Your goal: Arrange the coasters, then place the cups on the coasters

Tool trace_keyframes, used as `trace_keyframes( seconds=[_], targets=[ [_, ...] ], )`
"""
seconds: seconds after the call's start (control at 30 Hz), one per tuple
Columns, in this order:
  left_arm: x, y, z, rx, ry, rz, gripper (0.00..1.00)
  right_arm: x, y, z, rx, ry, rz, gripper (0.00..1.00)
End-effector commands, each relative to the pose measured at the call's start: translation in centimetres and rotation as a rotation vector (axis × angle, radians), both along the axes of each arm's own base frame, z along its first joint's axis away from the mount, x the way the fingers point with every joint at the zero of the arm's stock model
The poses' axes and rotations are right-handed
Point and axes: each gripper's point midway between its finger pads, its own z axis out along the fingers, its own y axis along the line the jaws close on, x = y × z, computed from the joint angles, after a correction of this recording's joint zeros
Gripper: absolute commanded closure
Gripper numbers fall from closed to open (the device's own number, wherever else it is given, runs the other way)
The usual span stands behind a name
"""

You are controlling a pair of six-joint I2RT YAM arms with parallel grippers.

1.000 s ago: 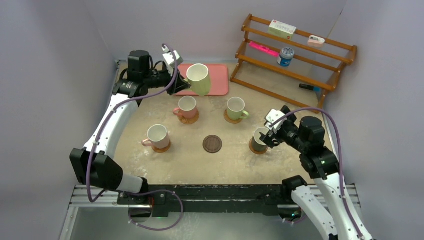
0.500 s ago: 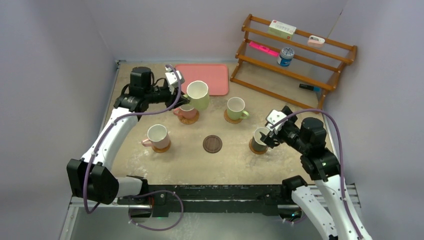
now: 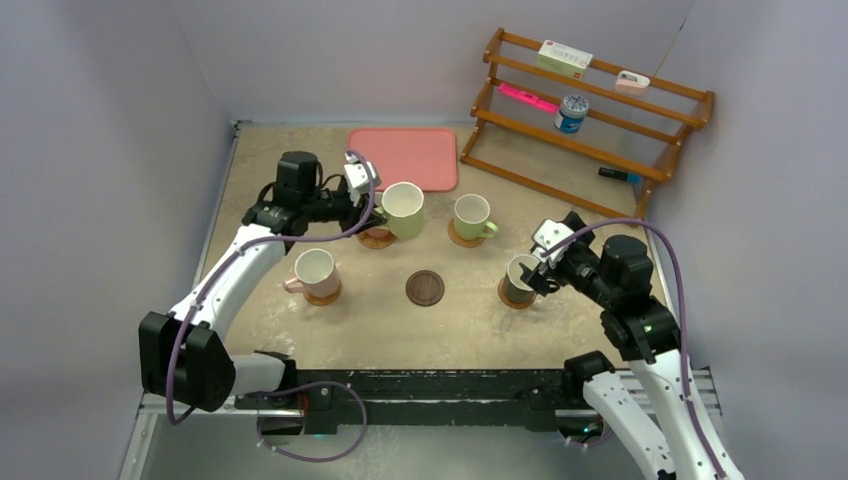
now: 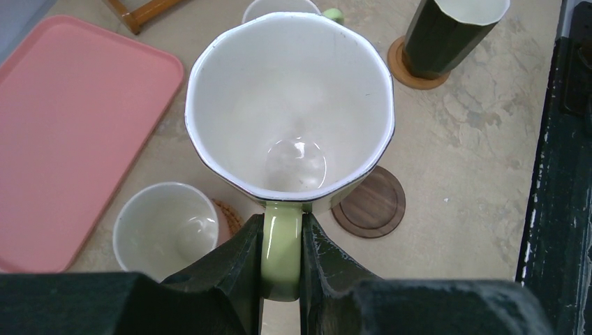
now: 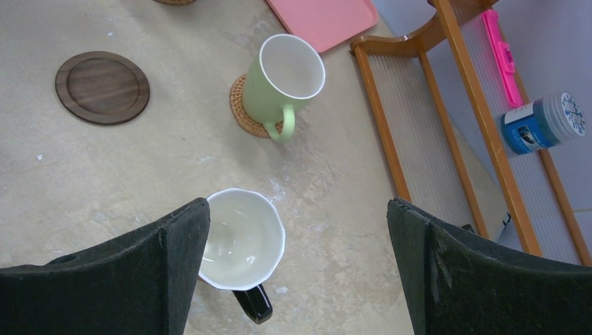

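Wrist view reveals left end effector [image 4: 282, 241] clamping yellow cup [image 4: 290, 105] by handle.

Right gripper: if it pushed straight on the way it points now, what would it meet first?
Most likely the black mug, which sits just ahead between the open right gripper's fingers, nearer one finger. Depth is unclear: a centre line might only graze its rim or reach the table beside it.

You have open bench [image 3: 380, 330] around the dark coaster [image 3: 425, 288]; pink cup [image 3: 317, 270] stands at nine o'clock, black cup [image 3: 519, 279] at three.
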Motion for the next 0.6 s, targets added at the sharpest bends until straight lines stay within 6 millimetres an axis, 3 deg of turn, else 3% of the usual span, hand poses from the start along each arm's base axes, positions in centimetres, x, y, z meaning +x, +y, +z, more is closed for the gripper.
trace_keyframes(
  seconds=[0.0,0.57],
  targets=[
    [-0.8,-1.8,3.2,-0.039,-0.187,-0.087,1.0,0.4,0.0,0.2,0.004,-0.022,-0.007,0.02],
    [-4.8,-4.1,-2.9,0.068,-0.183,-0.248,1.0,0.5,-0.1,0.0,0.0,-0.02,-0.012,0.02]
  ],
)
